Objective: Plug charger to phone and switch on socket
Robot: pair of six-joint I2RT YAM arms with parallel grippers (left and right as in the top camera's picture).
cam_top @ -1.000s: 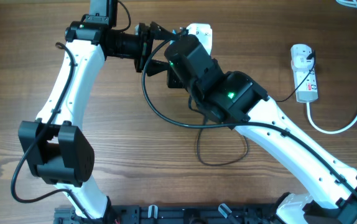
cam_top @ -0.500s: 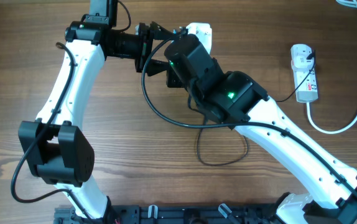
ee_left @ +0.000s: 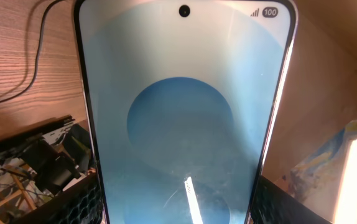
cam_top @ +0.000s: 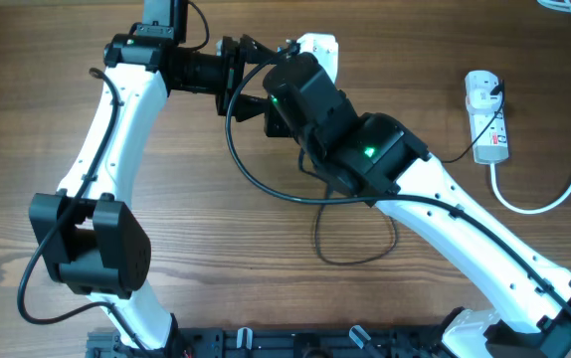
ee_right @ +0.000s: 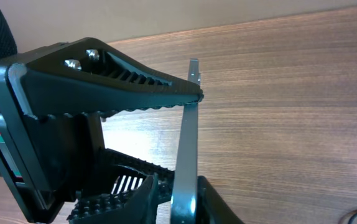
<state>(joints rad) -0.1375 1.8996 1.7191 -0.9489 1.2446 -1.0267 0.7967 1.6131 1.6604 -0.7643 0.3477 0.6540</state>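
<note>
Phone held up, power strip and cable on the worktop

The phone (ee_left: pixel 181 118) is clamped by its sides in the left tool (ee_left: pixel 180 200), clear of the worktop (cam_top: pixel 216 268). Its pale blue screen shows a darker blue disc, and the right wrist view sees it as a thin upright edge. The white socket (cam_top: pixel 488 119) lies far right with a plug in its upper end. The charger (cam_top: pixel 350 262) loops thin and black, its tip hidden.

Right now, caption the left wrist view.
Lit phone fills the frame between the left jaws, a thin black cable on the wooden table behind.
</note>
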